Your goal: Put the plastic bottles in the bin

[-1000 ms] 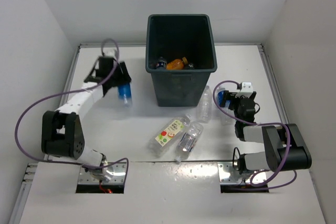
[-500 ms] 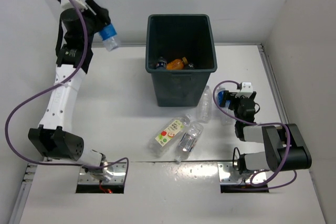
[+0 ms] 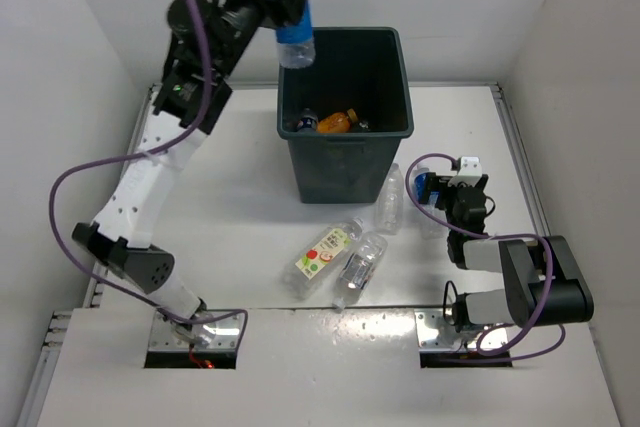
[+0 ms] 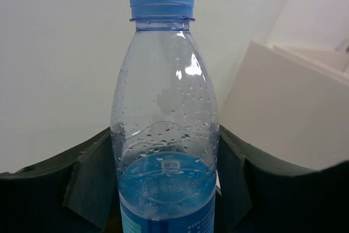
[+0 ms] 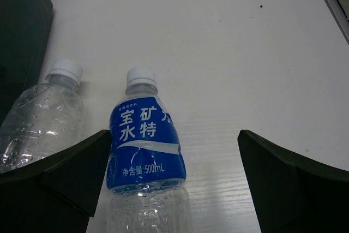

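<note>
Blue-capped bottle held over bin

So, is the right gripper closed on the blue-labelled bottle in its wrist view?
No, the right gripper is wide open, with bare table showing between the blue-labelled bottle and one finger.

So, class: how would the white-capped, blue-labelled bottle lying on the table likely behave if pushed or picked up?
The blue-labelled bottle is round and lies on its side on the table, so a sideways push would probably roll it. It looks empty, so likely light. Its thin clear plastic would probably dent under a firm squeeze.
</note>
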`<act>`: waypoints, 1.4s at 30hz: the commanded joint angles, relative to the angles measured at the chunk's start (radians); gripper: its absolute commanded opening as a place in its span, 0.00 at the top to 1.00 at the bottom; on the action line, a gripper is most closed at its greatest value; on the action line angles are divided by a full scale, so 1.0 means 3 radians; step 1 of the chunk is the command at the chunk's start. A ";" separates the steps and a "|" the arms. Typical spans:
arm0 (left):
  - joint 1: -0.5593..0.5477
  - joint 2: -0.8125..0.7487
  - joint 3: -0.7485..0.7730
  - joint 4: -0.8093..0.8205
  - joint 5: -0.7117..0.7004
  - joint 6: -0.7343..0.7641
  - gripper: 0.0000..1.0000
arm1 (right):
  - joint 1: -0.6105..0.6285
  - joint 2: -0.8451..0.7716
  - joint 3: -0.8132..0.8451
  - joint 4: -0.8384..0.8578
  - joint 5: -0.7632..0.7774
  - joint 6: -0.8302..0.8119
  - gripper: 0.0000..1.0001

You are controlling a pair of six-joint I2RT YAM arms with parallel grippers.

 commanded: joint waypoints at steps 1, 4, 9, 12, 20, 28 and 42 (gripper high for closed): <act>-0.0237 0.0223 0.0061 -0.0057 0.0130 0.0189 0.28 | -0.0014 -0.0005 0.0070 0.0122 -0.0004 0.0004 0.00; -0.0355 0.0391 0.0061 -0.0200 0.0130 0.0189 0.28 | -0.0014 -0.0005 0.0070 0.0122 -0.0004 0.0004 0.00; -0.0437 0.0524 -0.0047 -0.0277 0.0166 0.0113 0.27 | -0.0014 -0.0005 0.0070 0.0122 -0.0004 0.0004 0.00; -0.0437 0.0555 -0.0083 -0.0313 0.0166 0.0082 0.25 | -0.0014 -0.0005 0.0070 0.0122 -0.0004 0.0004 0.00; -0.0437 0.0586 -0.0144 -0.0344 0.0197 0.0082 0.03 | -0.0014 -0.0005 0.0070 0.0122 -0.0004 0.0004 0.00; -0.0437 0.0387 -0.0114 -0.0374 -0.0043 0.0342 0.01 | -0.0014 -0.0005 0.0070 0.0122 -0.0004 0.0004 0.00; -0.1315 -0.1438 -0.2086 -0.0062 -0.0110 0.1600 0.01 | -0.0014 -0.0005 0.0070 0.0122 -0.0004 0.0004 0.00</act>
